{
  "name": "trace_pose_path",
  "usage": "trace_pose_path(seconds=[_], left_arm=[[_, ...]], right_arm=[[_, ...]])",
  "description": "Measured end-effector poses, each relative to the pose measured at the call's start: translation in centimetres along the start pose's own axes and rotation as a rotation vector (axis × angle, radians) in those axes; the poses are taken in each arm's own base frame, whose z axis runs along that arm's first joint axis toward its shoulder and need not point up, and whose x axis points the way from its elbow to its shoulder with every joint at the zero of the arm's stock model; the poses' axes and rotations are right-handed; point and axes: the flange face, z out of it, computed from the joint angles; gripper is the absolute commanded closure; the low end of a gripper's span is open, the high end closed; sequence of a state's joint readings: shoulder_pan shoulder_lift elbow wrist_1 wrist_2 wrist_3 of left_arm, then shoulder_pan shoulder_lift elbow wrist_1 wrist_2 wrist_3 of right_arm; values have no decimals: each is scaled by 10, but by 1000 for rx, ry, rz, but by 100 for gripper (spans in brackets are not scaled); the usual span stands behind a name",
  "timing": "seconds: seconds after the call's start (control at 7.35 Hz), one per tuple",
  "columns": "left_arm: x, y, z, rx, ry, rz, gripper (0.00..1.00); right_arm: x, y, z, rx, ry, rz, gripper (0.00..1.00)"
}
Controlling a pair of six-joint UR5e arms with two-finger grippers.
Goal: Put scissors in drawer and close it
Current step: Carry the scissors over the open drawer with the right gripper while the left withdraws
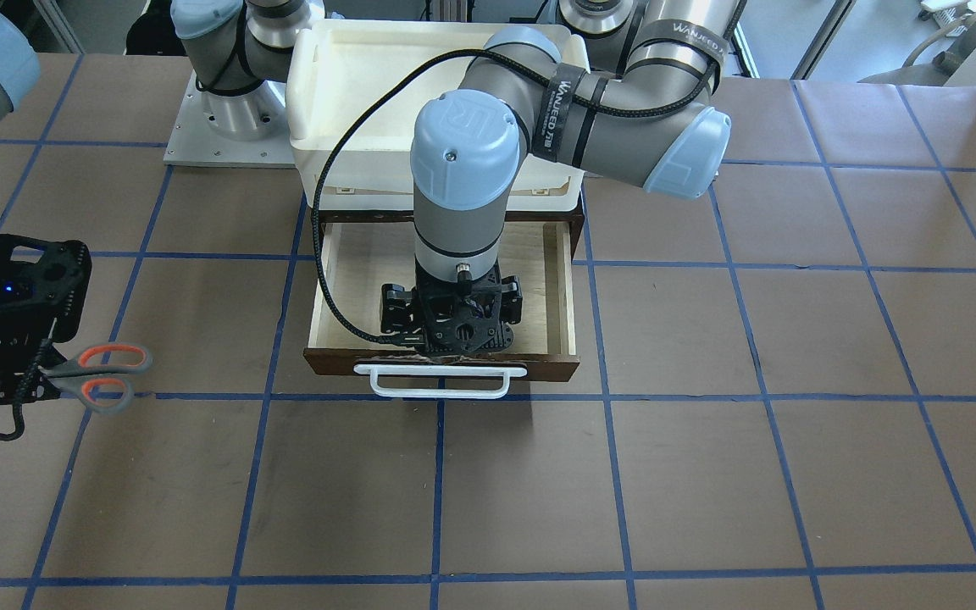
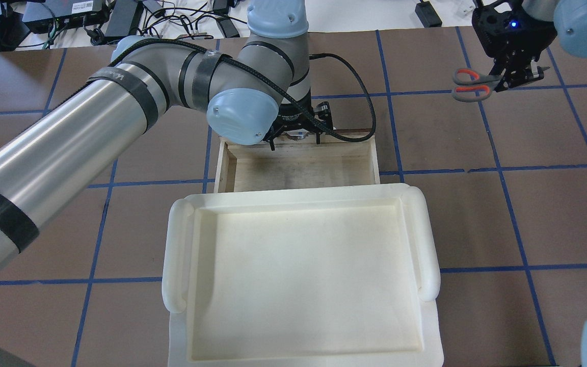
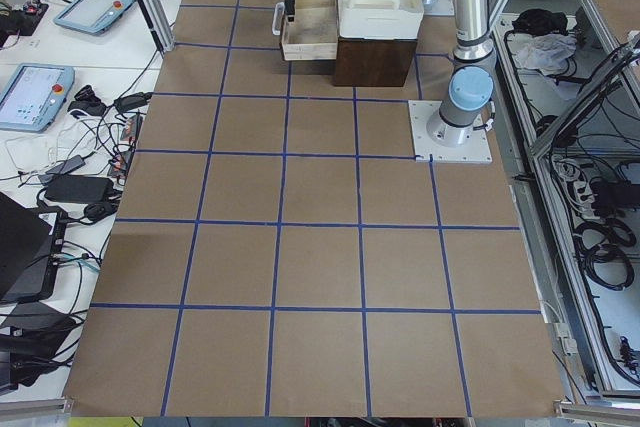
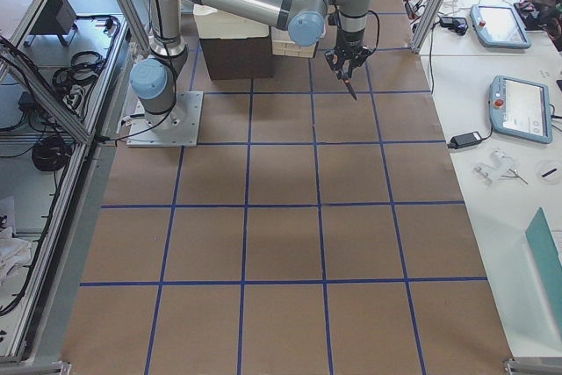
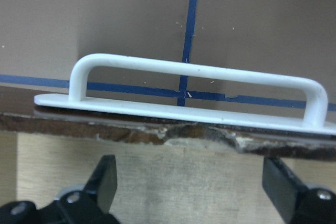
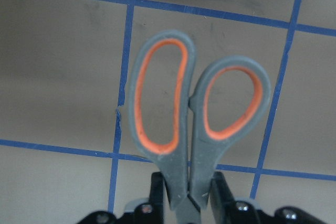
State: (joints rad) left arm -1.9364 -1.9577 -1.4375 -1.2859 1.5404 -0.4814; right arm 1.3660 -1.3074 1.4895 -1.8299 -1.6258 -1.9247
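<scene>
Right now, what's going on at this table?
The right gripper is shut on the scissors, clamping them just below their looped handles, well off to the side of the drawer. The drawer stands pulled out from under the cream tray. Nothing shows inside it but the left gripper, which is open and lowered just behind the white handle. The scissors are not yet in.

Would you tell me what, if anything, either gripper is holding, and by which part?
The right gripper clamps the small orange-and-grey-handled scissors at the neck just below the handle loops; the open left gripper holds nothing.
</scene>
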Motion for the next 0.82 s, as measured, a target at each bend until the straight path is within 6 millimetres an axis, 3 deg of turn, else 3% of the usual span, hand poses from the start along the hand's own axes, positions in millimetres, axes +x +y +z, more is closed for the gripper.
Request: trace_pose_path(seconds=[0.14, 0.41, 0.54, 0.82], left_arm=[[-9, -1, -30, 5, 5, 24, 0], [-49, -2, -92, 38, 21, 89, 0], [-74, -4, -113, 56, 26, 101, 0], [-111, -1, -134, 40, 22, 93, 0]], right_arm=[[0, -4, -1, 1, -1, -5, 100], [-3, -24, -8, 6, -10, 3, 100], [-7, -45, -17, 10, -15, 12, 100], [-14, -105, -32, 18, -19, 29, 100]])
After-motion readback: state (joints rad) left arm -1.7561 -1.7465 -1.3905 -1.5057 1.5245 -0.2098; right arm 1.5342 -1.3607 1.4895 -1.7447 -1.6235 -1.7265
